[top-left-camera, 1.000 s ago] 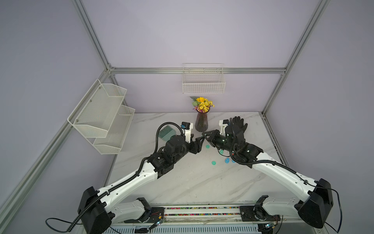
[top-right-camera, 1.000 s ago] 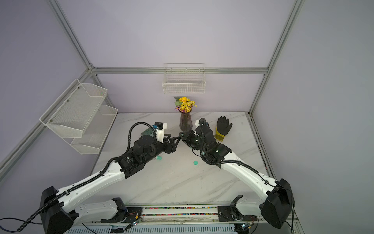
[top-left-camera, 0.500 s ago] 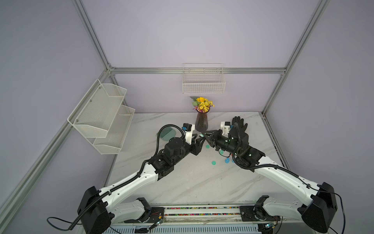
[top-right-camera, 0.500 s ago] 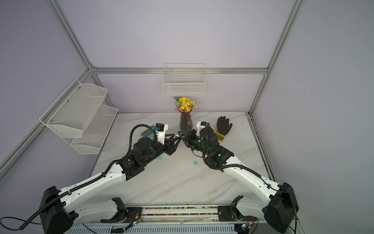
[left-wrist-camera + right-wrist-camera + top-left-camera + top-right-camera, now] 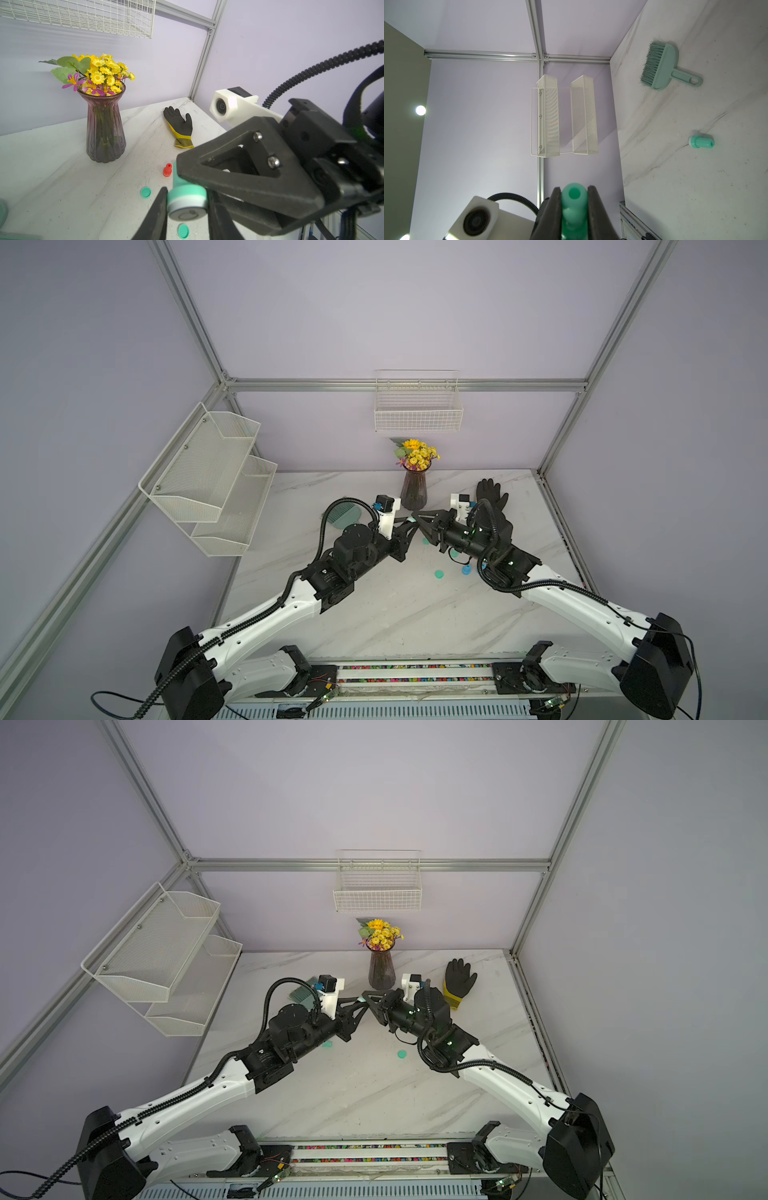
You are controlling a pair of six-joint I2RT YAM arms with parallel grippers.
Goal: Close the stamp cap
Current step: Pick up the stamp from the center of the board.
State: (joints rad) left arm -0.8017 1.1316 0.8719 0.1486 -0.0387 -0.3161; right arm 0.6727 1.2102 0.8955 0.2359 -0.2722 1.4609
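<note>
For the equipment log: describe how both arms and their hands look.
The left arm and right arm share white shells with black joints. A black ribbed cable loops along each. The left hand and right hand are black, with open triangular fingers fixed by silver screws. A white camera block sits at each wrist.

My left gripper and right gripper stood tip to tip above the worktop, just in front of the vase of yellow flowers near the back edge. Both were closed on the stamp, which showed only as a teal speck between the tips. A black glove lay toward the back right corner, partly behind my right arm. A teal brush lay toward the back left, crossed by my left arm's cable. A teal disc and a small blue piece lay beside my right arm.
</note>
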